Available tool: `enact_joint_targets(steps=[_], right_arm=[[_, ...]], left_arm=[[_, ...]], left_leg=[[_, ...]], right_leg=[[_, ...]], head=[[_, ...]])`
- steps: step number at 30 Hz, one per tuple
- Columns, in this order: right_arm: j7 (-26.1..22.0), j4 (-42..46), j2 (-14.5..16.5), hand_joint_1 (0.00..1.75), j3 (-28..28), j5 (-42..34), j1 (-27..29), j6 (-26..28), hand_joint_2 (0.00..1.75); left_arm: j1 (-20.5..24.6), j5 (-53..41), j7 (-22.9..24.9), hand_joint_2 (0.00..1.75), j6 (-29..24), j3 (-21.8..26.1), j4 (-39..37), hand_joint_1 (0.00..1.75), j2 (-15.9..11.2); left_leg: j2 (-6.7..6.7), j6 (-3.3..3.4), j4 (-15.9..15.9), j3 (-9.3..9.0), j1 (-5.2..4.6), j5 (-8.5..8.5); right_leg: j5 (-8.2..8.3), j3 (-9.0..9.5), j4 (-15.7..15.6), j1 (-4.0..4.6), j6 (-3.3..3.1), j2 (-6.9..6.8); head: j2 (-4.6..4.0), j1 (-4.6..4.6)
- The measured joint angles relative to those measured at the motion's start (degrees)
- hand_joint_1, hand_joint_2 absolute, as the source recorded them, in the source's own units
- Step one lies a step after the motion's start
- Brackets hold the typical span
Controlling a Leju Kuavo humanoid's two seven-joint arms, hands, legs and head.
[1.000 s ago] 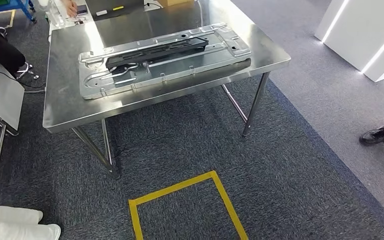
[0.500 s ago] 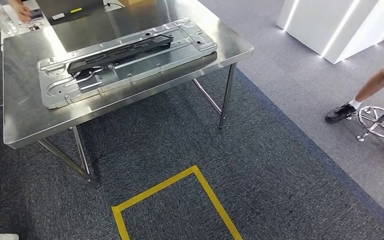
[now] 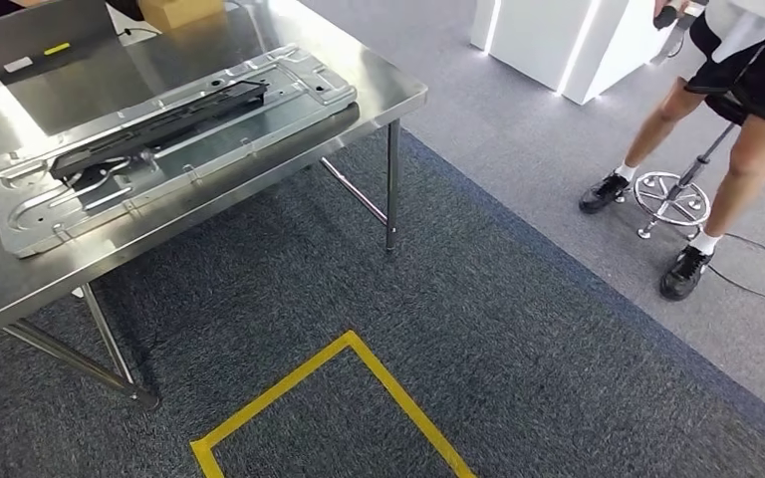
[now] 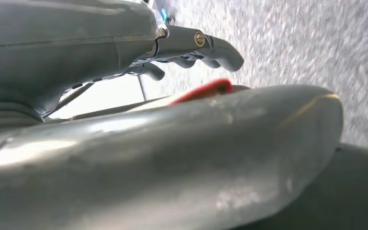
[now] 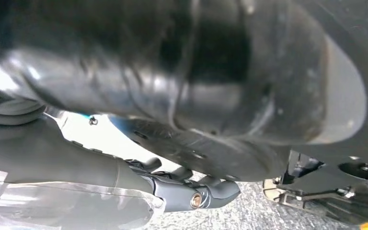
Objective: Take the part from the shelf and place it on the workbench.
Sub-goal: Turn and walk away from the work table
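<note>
Floor: dark grey carpet (image 3: 518, 329) across most of the head view, lighter grey strip toward the upper right. Yellow tape outline (image 3: 359, 383) at bottom centre.

Steel worktop (image 3: 379, 95) in the upper left, legs visible under it. On it lies a long stamped metal panel (image 3: 30, 214), running diagonally from left edge toward upper centre. A black elongated part (image 3: 159, 124) rests on top of the panel, same diagonal.

White block with lit edges (image 3: 558, 45) at top, right of centre. Person's legs (image 3: 747, 159) at upper right, dark shoes, beside a chrome stool base (image 3: 669, 194).

Left hand (image 4: 196, 50): dark fingers partly curled over carpet, nothing visible in them; hand open. Right hand (image 5: 196, 191): fingers similarly curled, view cluttered by dark body parts, open too.
</note>
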State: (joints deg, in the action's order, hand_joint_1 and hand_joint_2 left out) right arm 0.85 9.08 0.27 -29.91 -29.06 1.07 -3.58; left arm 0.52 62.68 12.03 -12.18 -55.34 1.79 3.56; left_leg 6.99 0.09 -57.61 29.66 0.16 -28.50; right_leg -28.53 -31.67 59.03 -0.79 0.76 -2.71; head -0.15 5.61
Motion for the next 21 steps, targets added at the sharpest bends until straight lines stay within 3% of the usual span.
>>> enact_joint_targets(steps=[2, 4, 6, 7, 8, 9, 11, 13, 15, 17, 19, 21], right_arm=[[0.1, 0.0, 0.2, 0.00, 0.0, 0.7, -0.1, 0.0, 0.00], [0.1, 0.0, 0.3, 0.00, -0.1, 1.2, -0.3, 0.0, 0.00], [0.0, 0.0, 0.4, 0.00, -0.2, 1.5, -0.4, -0.1, 0.00], [-0.2, 0.0, 0.4, 0.00, -0.2, 1.6, -0.4, -0.1, 0.00], [-0.3, 0.0, 0.4, 0.00, -0.3, 1.7, -0.4, -0.1, 0.00], [-0.6, 0.0, 0.4, 0.00, -0.3, 1.7, -0.5, 0.1, 0.00], [-1.4, 0.1, 0.5, 0.00, -0.3, 1.5, -0.7, 0.5, 0.00], [-2.2, 0.2, 0.5, 0.00, -0.3, 1.3, -0.9, 0.8, 0.00], [-2.4, 0.3, 0.4, 0.00, -0.3, 1.2, -1.0, 0.8, 0.00], [-2.5, 0.3, 0.4, 0.00, -0.3, 1.2, -1.0, 0.9, 0.00], [-2.6, 0.3, 0.4, 0.00, -0.3, 1.2, -1.1, 0.9, 0.00], [-2.6, 0.3, 0.4, 0.00, -0.3, 1.2, -1.2, 0.9, 0.00]], left_arm=[[0.1, 0.0, -0.5, 0.00, -1.8, 0.0, 0.1, 0.00, 0.3], [0.0, 0.3, -1.2, 0.00, -2.1, 0.0, 0.3, 0.00, 0.4], [-0.2, 0.7, -1.9, 0.00, -1.7, 0.0, 0.5, 0.00, 0.4], [-0.2, 0.8, -2.1, 0.00, -1.4, 0.0, 0.5, 0.00, 0.3], [-0.3, 0.8, -2.0, 0.00, -1.1, 0.0, 0.6, 0.00, 0.3], [-0.3, 0.5, -1.7, 0.00, -0.7, 0.0, 0.6, 0.00, 0.3], [-0.3, -0.8, -0.6, 0.00, 1.2, -0.3, 0.8, 0.00, -0.1], [-0.4, -1.8, 0.1, 0.00, 4.5, -0.7, 1.3, 0.00, -1.0], [-0.5, -2.0, 0.1, 0.00, 6.9, -0.9, 2.0, 0.00, -2.0], [-0.6, -2.1, 0.1, 0.00, 7.6, -0.9, 2.5, 0.00, -2.5], [-0.9, -2.2, 0.1, 0.00, 7.8, -1.1, 2.8, 0.00, -2.8], [-1.2, -2.2, 0.1, 0.00, 7.9, -1.3, 3.1, 0.00, -3.0]], left_leg=[[-1.92, -0.60, -2.0, 0.72, 0.26, -1.80], [-5.24, -0.94, -8.2, 3.29, 0.44, -5.88], [-6.46, -0.93, -15.0, 6.16, 0.45, -8.79], [-6.60, -0.83, -16.0, 6.54, 0.44, -8.63], [-6.76, -0.65, -14.8, 5.90, 0.43, -7.36], [-7.24, -0.40, -11.5, 4.28, 0.42, -5.28], [-10.10, 0.17, -3.8, 0.75, 0.44, -2.03], [-12.02, 0.49, -0.2, -0.58, 0.34, -1.28], [-10.98, 0.87, 0.3, -0.74, 0.33, -0.96], [-9.42, 1.58, 1.0, -1.06, 0.52, -0.34], [-7.61, 2.09, 1.4, -1.10, 0.44, -0.05], [-5.73, 2.20, 1.4, -0.90, 0.23, -0.10]], right_leg=[[0.59, -0.27, -0.4, -0.26, -0.86, 1.21], [1.05, -0.74, -0.5, -0.24, -1.46, 2.49], [1.31, -1.23, -0.3, 0.00, -1.65, 3.94], [1.39, -1.36, -0.2, 0.11, -1.65, 4.70], [1.45, -1.41, -0.1, 0.19, -1.62, 5.46], [1.48, -1.40, 0.0, 0.24, -1.56, 6.22], [1.60, -1.56, 0.2, 0.24, -1.28, 7.57], [1.93, -2.09, 0.3, 0.08, -0.60, 8.85], [2.32, -2.51, 0.3, -0.09, 0.21, 9.89], [1.28, -3.31, 1.7, 0.08, 0.62, 7.87], [-2.20, -5.87, 7.2, 0.19, 0.84, 4.52], [-5.38, -8.95, 14.1, 0.03, 1.17, 3.38]], head=[[0.00, 0.01], [0.00, 0.03], [0.00, 0.02], [0.00, 0.02], [0.00, 0.02], [0.00, 0.02], [0.00, 0.01], [0.00, 0.02], [0.00, 0.01], [0.00, -0.04], [0.00, -0.13], [0.00, -0.16]])
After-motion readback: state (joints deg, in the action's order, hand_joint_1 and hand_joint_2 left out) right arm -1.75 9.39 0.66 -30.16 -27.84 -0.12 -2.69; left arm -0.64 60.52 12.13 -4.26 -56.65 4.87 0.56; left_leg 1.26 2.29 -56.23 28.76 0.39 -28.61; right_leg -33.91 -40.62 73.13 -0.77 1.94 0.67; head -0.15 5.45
